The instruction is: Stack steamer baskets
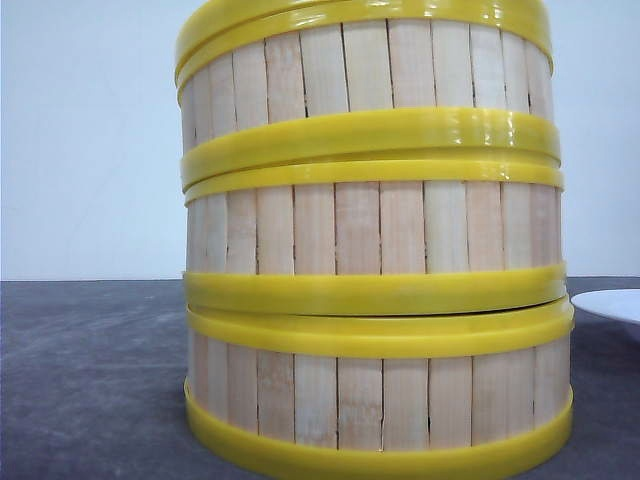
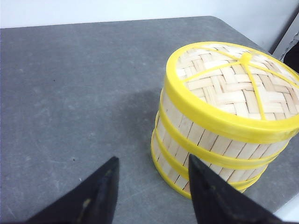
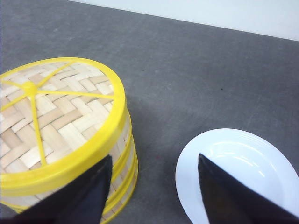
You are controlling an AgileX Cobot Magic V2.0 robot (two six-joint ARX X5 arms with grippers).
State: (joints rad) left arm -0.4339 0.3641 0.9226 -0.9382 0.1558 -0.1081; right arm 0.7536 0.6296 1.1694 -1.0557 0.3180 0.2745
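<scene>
The grey table (image 2: 70,93) is the largest thing in sight, a matte, faintly scuffed surface running back to a pale wall. In the left wrist view its far edge shows as a straight line with a rounded corner at the far right, and a broad bare stretch lies to the left of the stack. In the right wrist view bare grey table also extends on the far side of the stack and the plate.

The steamer baskets (image 1: 375,240) stand as one upright stack of three, close to the front camera, which they nearly fill; the top rim is cut off by the picture's upper edge. Each tier has pale vertical slats between glossy yellow rims, and the rims meet in pairs at the two joints. The lower joint looks slightly uneven, with a thin dark gap toward the right. The top is a woven bamboo lid (image 3: 51,116) with yellow ribs meeting at a central knob.

The white plate (image 3: 238,172) rests on the table just right of the stack, apart from it, with a strip of grey between them.

The left gripper (image 2: 152,193) hovers above the table near the stack's base, its dark fingers spread, holding nothing. The right gripper (image 3: 154,196) hangs over the gap between stack and plate, its fingers likewise spread wide and empty.
</scene>
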